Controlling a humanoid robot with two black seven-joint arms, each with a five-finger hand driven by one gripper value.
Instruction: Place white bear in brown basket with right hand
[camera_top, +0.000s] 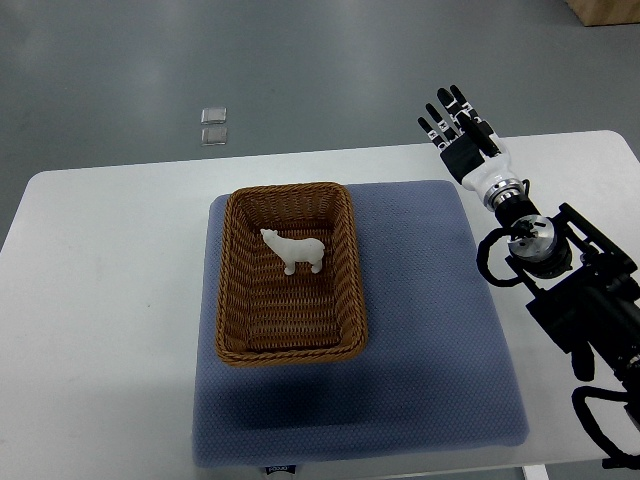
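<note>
The bear (295, 251) stood inside the basket (234, 290), so the right hand (462, 133) hung well clear, fingers spread, empty.

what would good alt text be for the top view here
A white bear stands inside a brown basket on a blue mat on a white table. The robot's right hand, fingers spread and empty, is off to the right, beyond the mat's far corner.

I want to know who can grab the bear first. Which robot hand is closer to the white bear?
Right. The right hand is up past the basket's right side, fingers open, away from the white bear. No left hand is in view.
</note>
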